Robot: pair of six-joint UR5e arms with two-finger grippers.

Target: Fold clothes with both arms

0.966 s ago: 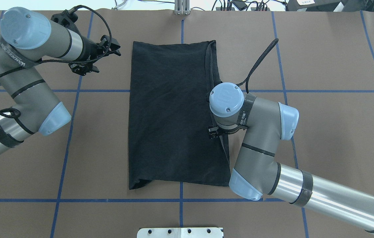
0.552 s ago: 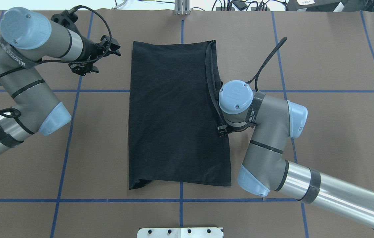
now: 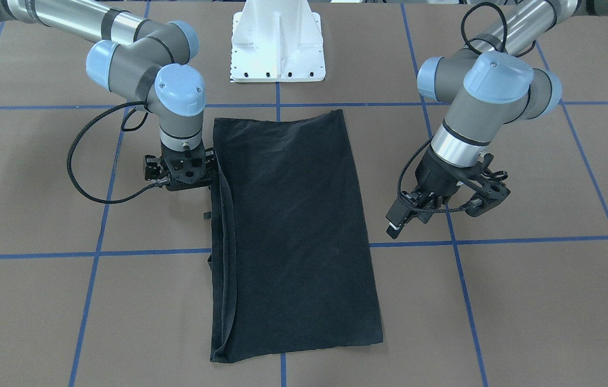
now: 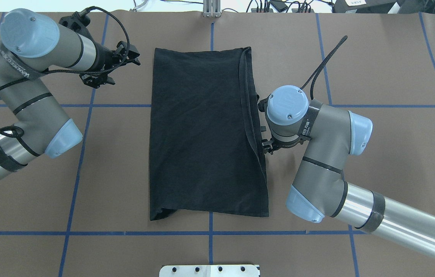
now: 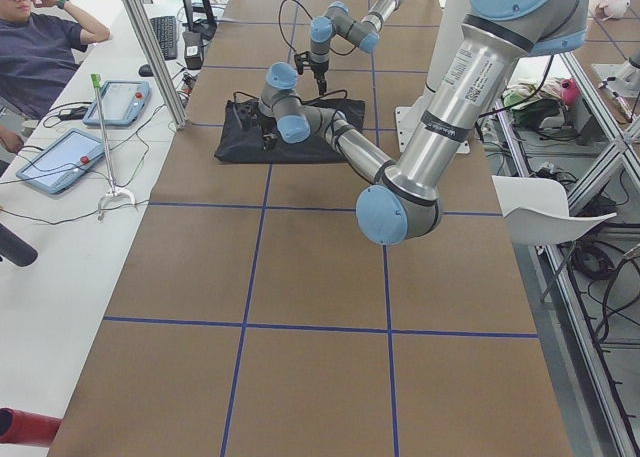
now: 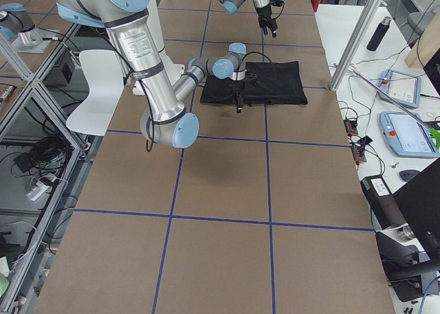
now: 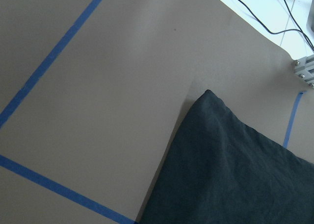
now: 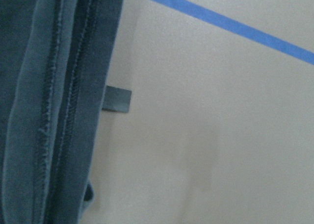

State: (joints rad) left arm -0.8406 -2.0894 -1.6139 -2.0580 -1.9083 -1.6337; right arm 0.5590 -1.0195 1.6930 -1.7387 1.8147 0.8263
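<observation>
The clothes are one black T-shirt [image 4: 202, 130] folded into a long rectangle, lying flat mid-table with doubled hems along its right edge [image 8: 44, 111]. No graphic shows. My right gripper [image 4: 266, 148] points straight down just off that right edge, about halfway along it, open and holding nothing. From the front, the shirt [image 3: 293, 226] lies between both arms. My left gripper [image 3: 438, 212] hovers tilted beside the shirt's far left corner [image 7: 235, 175], open and empty, clear of the cloth.
The white pedestal base [image 3: 277, 48] stands at the robot's side of the brown table, which is marked with blue tape lines [image 4: 82, 146]. A small grey tab [image 8: 117, 99] lies against the shirt's right edge. A person [image 5: 40, 47] sits at a side bench with tablets.
My right gripper has slid to the right, from over the shirt's right edge to just off it. The shirt stays flat and the left arm has not moved.
</observation>
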